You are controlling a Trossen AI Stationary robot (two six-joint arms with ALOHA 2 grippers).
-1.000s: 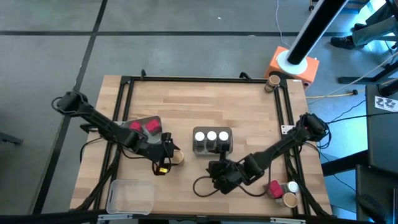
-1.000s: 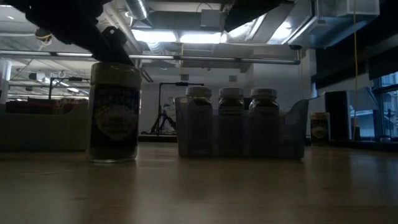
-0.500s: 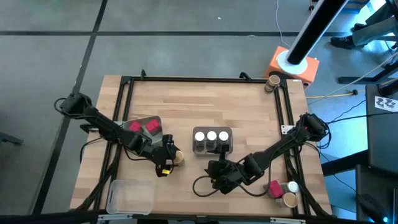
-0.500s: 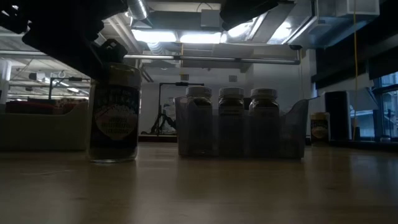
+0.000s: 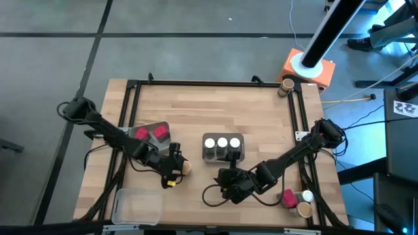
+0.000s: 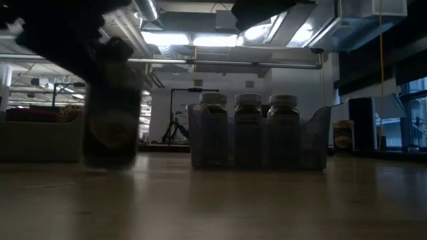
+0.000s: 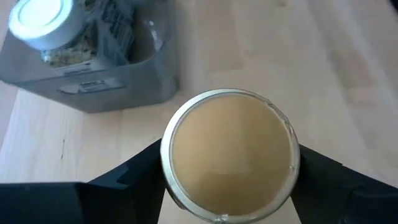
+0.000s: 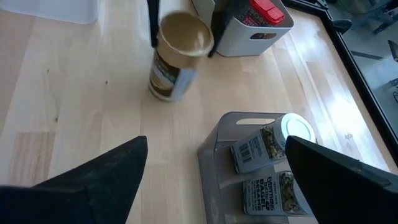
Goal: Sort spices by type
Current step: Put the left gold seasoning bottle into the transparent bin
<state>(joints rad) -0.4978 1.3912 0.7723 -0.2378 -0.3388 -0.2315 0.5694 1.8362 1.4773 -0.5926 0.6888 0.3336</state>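
Since a second ago, the tan-lidded jar (image 5: 186, 166) has tipped and blurred in the low view, where it stood upright before, and the left gripper (image 5: 176, 164) has narrowed its jaws around it. Taking the clear tray of three white-lidded jars (image 5: 223, 148) as the landmark on the table (image 5: 215, 111): the right arm waits just in front of that tray, its gripper (image 5: 230, 189) with jaws spread wide and holding nothing; the left gripper sits just to the tray's left side, fingers (image 7: 134, 177) flanking the jar below its lid, firmly clamped and moving it. A second tray with red packets (image 5: 151, 132) lies farther left, beyond that jar. By its look the jar is rigid, light, with a smooth round wall that could slip or twist. It is best pinched across the body just under the lid, squarely, and kept upright.
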